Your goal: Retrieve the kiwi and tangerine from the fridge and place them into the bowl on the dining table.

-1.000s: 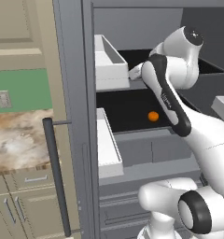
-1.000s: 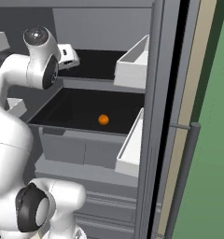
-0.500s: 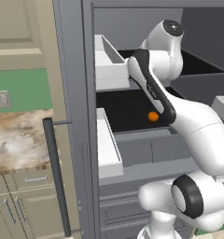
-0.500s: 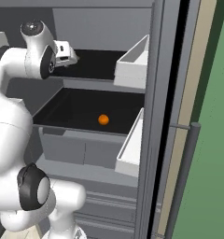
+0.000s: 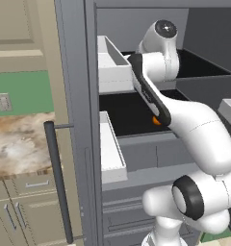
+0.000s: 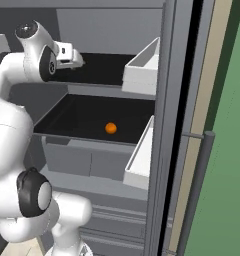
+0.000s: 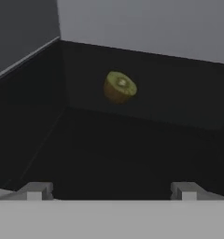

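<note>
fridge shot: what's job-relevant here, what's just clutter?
Job:
- kiwi, cut half on a dark shelf
- tangerine, on the lower shelf
- fridge, open
- pincer, open, empty

Clutter:
- door bins
- cabinets

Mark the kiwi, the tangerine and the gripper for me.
kiwi (image 7: 119, 87): hand view, on its cut green face.
tangerine (image 6: 110, 128): right base view, middle of the orange ball.
gripper (image 7: 111, 190): hand view, midway between the two fingertips.
</note>
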